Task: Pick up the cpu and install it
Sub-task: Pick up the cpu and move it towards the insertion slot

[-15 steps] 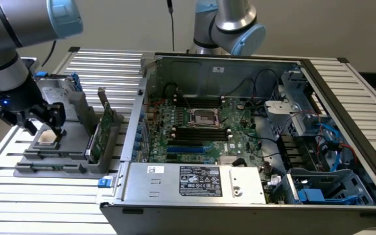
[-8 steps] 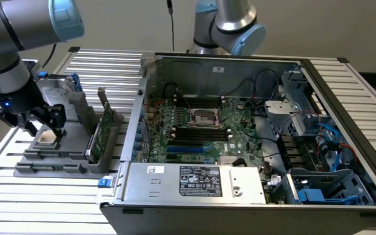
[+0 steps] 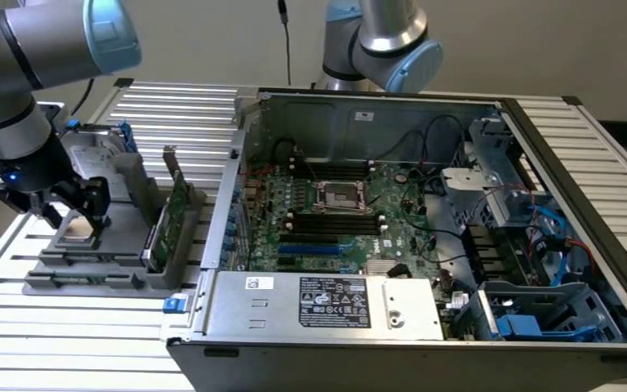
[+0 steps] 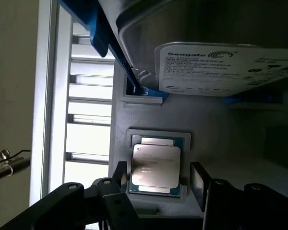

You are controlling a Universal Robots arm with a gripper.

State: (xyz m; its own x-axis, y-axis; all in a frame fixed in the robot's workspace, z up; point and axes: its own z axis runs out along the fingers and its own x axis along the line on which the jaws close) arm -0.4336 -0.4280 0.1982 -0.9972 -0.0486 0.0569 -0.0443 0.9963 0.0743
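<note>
The cpu [image 4: 155, 165], a small square chip with a shiny silver top, lies flat in a recess of the grey holder [image 4: 216, 129]. My gripper [image 4: 158, 178] is open right over it. One of its fingers [image 4: 120, 173] stands on each side of the chip, with a small gap between them and its edges. In the exterior view my gripper [image 3: 74, 219] hangs low over the holder [image 3: 85, 273] at that view's left, with the cpu [image 3: 78, 231] pale between the fingers. The metal-framed socket [image 3: 341, 196] sits on the motherboard inside the open computer case [image 3: 325, 327].
A silver hard drive [image 4: 221, 62] in a blue bracket stands close behind the cpu in the same holder. A green card [image 3: 177, 216] stands upright at the holder's side nearest the case. A second robot arm [image 3: 384, 41] rises behind the case. The slatted table [image 3: 63, 343] lies around them.
</note>
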